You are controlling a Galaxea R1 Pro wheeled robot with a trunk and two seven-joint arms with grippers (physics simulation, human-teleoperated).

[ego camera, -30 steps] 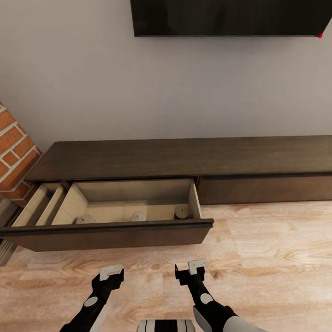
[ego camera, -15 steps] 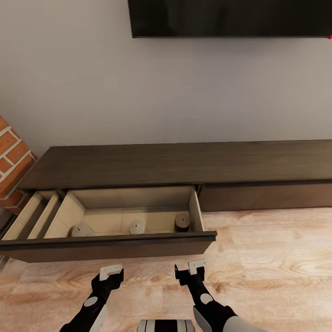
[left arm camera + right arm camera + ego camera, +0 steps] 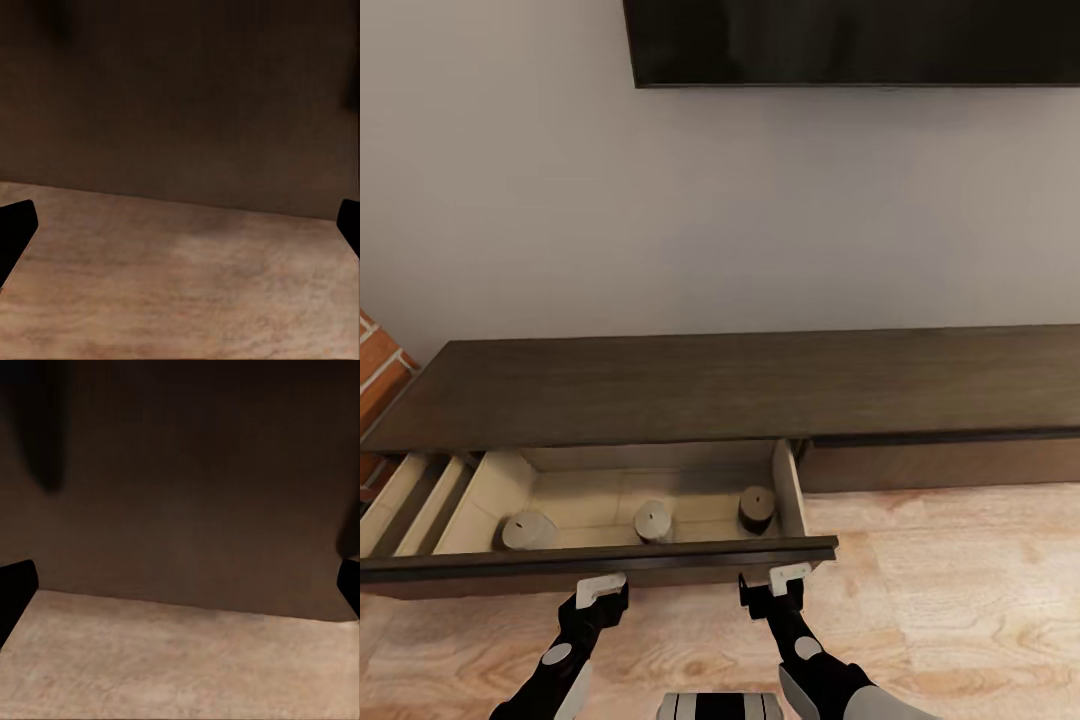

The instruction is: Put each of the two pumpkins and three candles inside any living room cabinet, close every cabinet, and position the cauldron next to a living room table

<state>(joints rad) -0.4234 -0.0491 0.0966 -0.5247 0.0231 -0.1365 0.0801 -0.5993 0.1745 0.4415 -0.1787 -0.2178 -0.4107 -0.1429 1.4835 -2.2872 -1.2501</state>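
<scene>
Over the last second the whole head view has slid: the cabinet (image 3: pixel 740 385) now sits lower and larger in frame, and the brick fireplace (image 3: pixel 378 375) has shrunk to a sliver at the left edge. That is your camera and base closing in, not the furniture moving. The open drawer (image 3: pixel 788 490) now reaches down to your grippers at lower centre.

All three candles (image 3: pixel 650 520) stand in a row on the drawer's pale floor, well apart from each other, so that part looks done. No pumpkin is visible in the drawer.

Your left gripper (image 3: pixel 602 592) and right gripper (image 3: pixel 785 583) are both spread wide and empty, with their tips at the drawer's dark front panel (image 3: pixel 610 568); both wrist views face that panel above wooden floor (image 3: pixel 960 600).

Room forward is gone. The drawer's right front corner juts out just beside your right gripper. The same drawer's narrow compartments lie at the left edge. The floor to the lower right is open.
</scene>
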